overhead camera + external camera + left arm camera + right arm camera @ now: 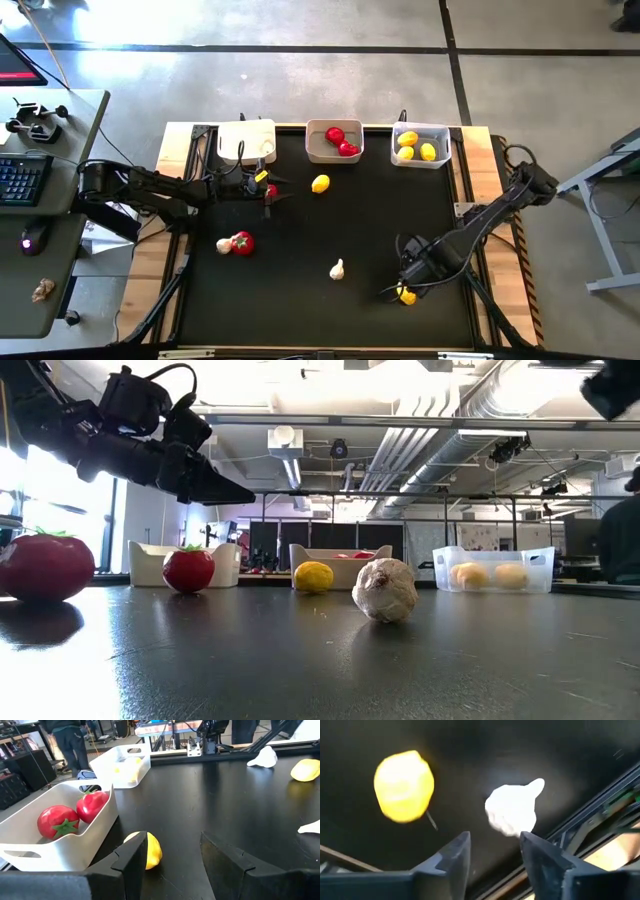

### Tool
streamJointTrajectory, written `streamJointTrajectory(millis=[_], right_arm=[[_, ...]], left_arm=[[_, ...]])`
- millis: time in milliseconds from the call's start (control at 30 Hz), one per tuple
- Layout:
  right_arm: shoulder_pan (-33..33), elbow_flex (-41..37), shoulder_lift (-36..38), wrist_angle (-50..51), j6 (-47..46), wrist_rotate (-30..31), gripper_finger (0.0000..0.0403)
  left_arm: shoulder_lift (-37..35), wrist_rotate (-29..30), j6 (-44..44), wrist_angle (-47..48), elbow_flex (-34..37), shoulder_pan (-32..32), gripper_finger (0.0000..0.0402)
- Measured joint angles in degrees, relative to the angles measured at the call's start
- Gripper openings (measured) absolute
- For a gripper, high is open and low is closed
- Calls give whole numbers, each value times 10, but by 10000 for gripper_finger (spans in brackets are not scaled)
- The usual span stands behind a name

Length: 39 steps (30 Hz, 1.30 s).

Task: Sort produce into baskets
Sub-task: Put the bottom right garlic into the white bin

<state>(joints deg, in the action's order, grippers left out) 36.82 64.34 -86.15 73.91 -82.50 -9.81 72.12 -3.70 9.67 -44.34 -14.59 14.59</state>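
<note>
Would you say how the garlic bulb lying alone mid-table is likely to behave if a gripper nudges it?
The garlic bulb is rounded, so it would probably roll or wobble. Its pointed tip may make it curve rather than roll straight. It looks like a small toy, likely light and rigid.

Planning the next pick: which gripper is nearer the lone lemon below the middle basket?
Left. The left gripper sits just beside the lemon; the right gripper is far off near the table's front-right.

Two tomatoes [341, 141] are held in the middle basket [334, 141]; lemons [416, 147] are kept in the clear basket [421, 145] beside it.
</note>
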Motion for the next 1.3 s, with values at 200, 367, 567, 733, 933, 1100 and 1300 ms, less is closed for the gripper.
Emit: streamJointTrajectory(millis=[200, 367, 567, 733, 933, 1100, 1300], right_arm=[[-4, -56, -4, -69, -22, -64, 245], [2, -95, -4, -132, -18, -66, 283], [19, -132, -3, -132, -4, -79, 286], [24, -129, -4, -115, 3, -71, 287], [23, -79, -5, -83, 9, -52, 287], [23, -50, -5, -5, 12, -16, 287], [21, -95, -5, -22, 64, 1, 286]], left_arm=[[0, 0, -5, 1, 0, 0, 170], [0, 0, -5, 4, 0, 0, 170], [0, 0, -4, 6, 0, 0, 170], [0, 0, -5, 6, 0, 0, 170], [0, 1, -5, 6, 0, 0, 170], [0, 1, -5, 6, 0, 0, 170], [0, 1, -5, 7, 0, 0, 170]])
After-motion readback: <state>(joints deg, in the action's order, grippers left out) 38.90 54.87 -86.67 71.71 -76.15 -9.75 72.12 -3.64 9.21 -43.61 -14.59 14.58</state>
